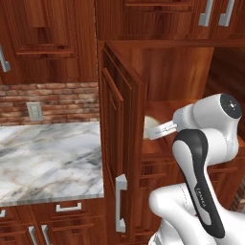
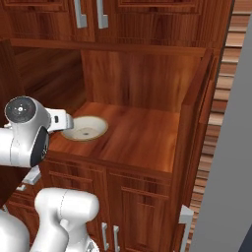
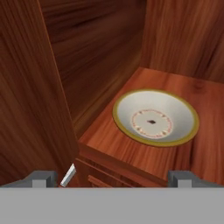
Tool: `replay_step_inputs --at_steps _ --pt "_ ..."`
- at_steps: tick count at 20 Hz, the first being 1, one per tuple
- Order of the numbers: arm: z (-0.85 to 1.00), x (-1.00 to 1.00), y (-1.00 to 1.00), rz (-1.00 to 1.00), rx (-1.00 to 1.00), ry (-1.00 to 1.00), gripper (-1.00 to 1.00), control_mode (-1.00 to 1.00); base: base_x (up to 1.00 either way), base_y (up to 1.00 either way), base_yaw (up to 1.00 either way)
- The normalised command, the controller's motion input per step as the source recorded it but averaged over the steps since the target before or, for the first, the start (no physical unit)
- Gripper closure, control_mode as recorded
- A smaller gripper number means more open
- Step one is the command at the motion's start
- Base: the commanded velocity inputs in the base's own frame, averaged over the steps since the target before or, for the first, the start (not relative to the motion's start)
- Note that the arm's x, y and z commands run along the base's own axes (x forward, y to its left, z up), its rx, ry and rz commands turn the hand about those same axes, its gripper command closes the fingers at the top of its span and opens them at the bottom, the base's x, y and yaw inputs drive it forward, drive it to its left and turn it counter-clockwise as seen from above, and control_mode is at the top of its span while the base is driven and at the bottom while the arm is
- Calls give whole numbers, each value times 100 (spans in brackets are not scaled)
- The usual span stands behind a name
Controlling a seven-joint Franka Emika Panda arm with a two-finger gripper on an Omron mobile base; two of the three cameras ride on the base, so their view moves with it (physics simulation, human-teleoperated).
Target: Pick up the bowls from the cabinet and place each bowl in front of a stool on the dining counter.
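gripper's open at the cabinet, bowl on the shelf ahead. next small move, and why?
Probably ease the gripper forward and down toward the bowl's near rim. Its fingers stand wide apart and short of the shelf edge, holding nothing; the bowl sits upright and alone, left door swung clear.

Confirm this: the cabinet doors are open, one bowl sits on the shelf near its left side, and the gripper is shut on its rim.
Wrong on the grip. In the hand view the gripper is open, short of the bowl, touching nothing. The rest holds: cabinet open, bowl left on the shelf.
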Motion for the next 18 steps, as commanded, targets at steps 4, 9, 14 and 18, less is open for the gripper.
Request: replay_step_inputs --at_steps 4,9,14,18 --pt "0 0 0 0 0 0 -100 100 0 0 0" --pt "-2 0 0 0 0 0 -100 -100 0 0 0" --pt "-7 1 -21 -2 5 2 -100 -100 0 0 0" --pt "-1 10 -36 -7 12 4 -100 -100 0 0 0"
